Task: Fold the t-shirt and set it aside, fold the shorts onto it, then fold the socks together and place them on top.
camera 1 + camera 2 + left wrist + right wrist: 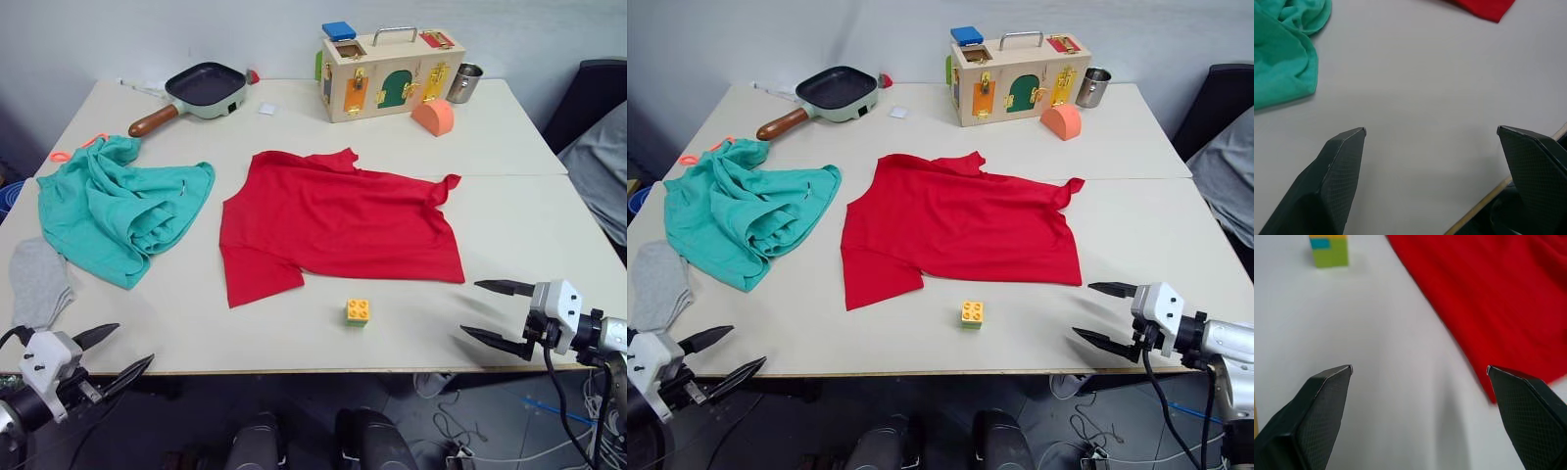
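Grey knit socks (39,282) sit at 9 o'clock on the desk (509,147). The left tool (110,353) gapes empty at 7. Teal shorts (118,208) are bunched at 10. The red t-shirt (338,223) lies flat mid-desk: light, floppy cotton, so I'd pinch a hem corner or sleeve edge. The right tool (497,313) is spread wide at 5.

Red t-shirt (338,225) spread flat mid-table; teal shorts (113,208) crumpled (orange loop showing) at left; grey socks (39,284) beside them.
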Action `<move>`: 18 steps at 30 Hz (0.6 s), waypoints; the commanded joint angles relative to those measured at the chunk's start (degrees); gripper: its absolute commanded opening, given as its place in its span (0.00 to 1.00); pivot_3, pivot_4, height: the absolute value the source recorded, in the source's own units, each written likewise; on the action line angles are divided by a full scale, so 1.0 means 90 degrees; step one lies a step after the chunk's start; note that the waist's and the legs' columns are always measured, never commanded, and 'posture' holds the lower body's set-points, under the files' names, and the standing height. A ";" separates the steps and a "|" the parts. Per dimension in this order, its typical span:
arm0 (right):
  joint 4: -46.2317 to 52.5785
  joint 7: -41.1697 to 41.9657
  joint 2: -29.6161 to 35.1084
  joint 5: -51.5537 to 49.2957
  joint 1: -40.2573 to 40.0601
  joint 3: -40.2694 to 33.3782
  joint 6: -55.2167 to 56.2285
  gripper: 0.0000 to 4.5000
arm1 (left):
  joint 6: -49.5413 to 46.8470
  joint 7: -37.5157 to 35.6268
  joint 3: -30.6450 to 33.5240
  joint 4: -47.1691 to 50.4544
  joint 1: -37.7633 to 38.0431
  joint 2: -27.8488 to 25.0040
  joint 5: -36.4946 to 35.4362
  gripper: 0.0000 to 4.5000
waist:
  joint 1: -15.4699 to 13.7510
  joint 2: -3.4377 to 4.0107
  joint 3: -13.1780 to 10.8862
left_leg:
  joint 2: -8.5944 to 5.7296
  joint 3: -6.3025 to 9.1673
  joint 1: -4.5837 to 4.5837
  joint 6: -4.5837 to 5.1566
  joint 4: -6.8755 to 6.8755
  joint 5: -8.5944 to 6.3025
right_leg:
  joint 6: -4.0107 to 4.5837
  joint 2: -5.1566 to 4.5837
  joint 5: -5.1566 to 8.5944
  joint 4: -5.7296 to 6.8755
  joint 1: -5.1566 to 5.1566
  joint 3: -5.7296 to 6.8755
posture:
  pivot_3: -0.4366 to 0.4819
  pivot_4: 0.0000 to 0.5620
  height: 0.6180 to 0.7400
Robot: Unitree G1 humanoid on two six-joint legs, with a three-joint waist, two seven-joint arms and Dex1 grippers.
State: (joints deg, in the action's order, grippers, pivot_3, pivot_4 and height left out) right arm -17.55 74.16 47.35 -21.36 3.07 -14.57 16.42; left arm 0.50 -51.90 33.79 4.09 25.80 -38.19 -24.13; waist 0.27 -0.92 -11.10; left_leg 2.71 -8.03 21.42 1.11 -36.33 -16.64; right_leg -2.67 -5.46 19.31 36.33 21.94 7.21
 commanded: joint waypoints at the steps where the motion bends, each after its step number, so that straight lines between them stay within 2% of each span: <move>1: 0.0013 -0.0138 -0.0078 -0.0057 -0.0029 -0.0174 0.0220 1.00 | 0.0037 0.0185 0.0104 0.0226 0.0050 0.0068 0.0022 1.00 | 0.0005 0.0000 0.0000 | 0.0002 -0.0004 -0.0005 -0.0002 0.0001 0.0000 | 0.0002 0.0000 -0.0001 0.0001 0.0000 -0.0001 | 0.48 0.27 1.00; 4: 0.0196 -0.0200 -0.0168 -0.0060 -0.0033 -0.0050 0.0212 1.00 | 0.0023 0.0216 0.0066 0.0261 0.0044 0.0061 0.0005 1.00 | -0.0002 0.0000 0.0000 | 0.0005 -0.0009 -0.0010 -0.0034 0.0002 -0.0016 | 0.0005 0.0000 -0.0003 0.0008 0.0002 -0.0005 | 0.48 0.27 1.00; 10: 0.0560 -0.0232 -0.0208 -0.0171 0.0037 0.0090 -0.0140 1.00 | -0.0101 0.0007 -0.0076 0.0375 -0.0085 0.0005 -0.0191 1.00 | -0.0006 0.0000 0.0000 | 0.0005 -0.0016 -0.0008 -0.0014 0.0004 -0.0007 | 0.0003 -0.0001 -0.0003 0.0011 0.0008 -0.0008 | 0.48 0.27 1.00; 18: 0.1760 -0.0194 -0.0432 -0.0438 0.0190 0.0709 -0.1045 1.00 | -0.0553 -0.0398 -0.0574 0.1105 -0.0194 -0.0042 -0.0558 1.00 | -0.0002 0.0001 0.0000 | 0.0006 -0.0020 -0.0008 -0.0012 0.0006 -0.0008 | 0.0003 -0.0001 -0.0003 0.0014 0.0012 -0.0011 | 0.48 0.27 1.00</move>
State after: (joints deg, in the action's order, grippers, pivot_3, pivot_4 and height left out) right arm -7.50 72.21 44.06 -23.20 4.01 -10.05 10.22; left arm -3.39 -53.77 30.11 10.06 23.81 -37.68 -26.99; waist 0.25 -0.91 -11.10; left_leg 2.77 -8.22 21.35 1.00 -36.28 -16.71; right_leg -2.64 -5.47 19.28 36.46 22.07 7.09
